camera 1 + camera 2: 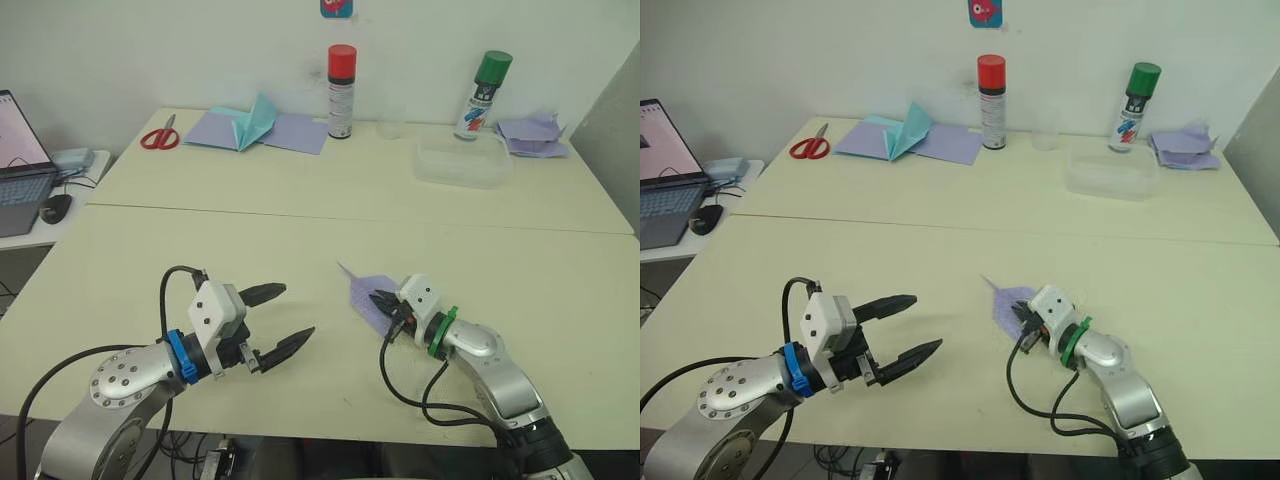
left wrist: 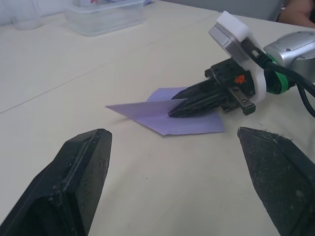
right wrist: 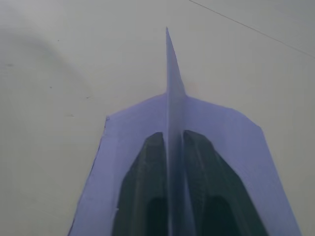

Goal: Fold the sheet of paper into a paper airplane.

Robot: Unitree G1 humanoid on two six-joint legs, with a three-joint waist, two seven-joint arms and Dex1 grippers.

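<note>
Between right jaws (image 1: pixel 383 302): paper airplane's (image 1: pixel 362 291) upright fold.

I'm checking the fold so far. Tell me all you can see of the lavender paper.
The paper airplane is thin pale lavender paper, folded to a sharp nose with flat wings lying on the cream table. A central ridge stands upright, pinched between the black fingers of the right gripper, which is shut on it. The left gripper is open, apart from it.
</note>
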